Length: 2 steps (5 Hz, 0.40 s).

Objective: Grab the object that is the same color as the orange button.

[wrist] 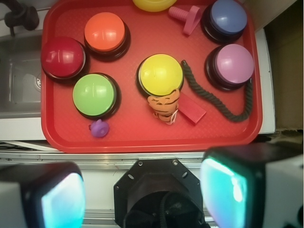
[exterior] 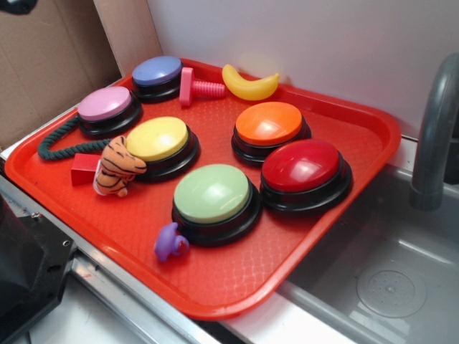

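A small striped plush tiger (exterior: pixel 117 168) (wrist: pixel 164 105), the object, leans against the yellow button (exterior: pixel 157 139) (wrist: pixel 161 74) near the tray's left edge. The orange button (exterior: pixel 270 123) (wrist: pixel 104 32) sits towards the back right of the red tray (exterior: pixel 215 287) (wrist: pixel 142 140). My gripper (wrist: pixel 142 194) hovers high above the robot base, off the tray, its fingers (wrist: pixel 61 199) wide apart with nothing between them. In the exterior view the gripper is out of frame.
The tray also holds red (exterior: pixel 301 165), green (exterior: pixel 212 193), pink (exterior: pixel 105 104) and blue (exterior: pixel 156 71) buttons, a purple figurine (exterior: pixel 171 242), a red wedge (exterior: pixel 84 168), a dark rope (exterior: pixel 61 140), a pink bolt (exterior: pixel 197 87) and a banana (exterior: pixel 249 84). A sink with faucet (exterior: pixel 434 129) lies to the right.
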Each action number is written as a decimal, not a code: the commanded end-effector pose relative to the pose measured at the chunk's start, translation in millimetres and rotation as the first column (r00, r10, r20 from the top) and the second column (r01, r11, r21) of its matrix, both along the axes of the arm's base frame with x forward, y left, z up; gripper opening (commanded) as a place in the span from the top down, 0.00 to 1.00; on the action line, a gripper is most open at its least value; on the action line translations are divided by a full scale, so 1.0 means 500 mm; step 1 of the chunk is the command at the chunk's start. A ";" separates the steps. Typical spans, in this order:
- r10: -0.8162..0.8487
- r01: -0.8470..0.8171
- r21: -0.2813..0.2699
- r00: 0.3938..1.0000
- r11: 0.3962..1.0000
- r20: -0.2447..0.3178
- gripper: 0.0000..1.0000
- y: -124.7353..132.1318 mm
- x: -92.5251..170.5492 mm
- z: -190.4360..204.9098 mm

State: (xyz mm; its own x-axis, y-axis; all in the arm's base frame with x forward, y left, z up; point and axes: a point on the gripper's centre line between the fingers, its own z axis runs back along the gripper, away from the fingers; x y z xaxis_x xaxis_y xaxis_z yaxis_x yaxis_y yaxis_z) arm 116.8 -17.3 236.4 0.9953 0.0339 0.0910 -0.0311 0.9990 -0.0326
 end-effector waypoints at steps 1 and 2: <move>0.000 0.000 0.000 1.000 1.000 0.000 0.00 0.000 0.000 0.000; 0.042 -0.042 -0.004 0.999 0.999 -0.001 0.00 0.023 0.011 -0.043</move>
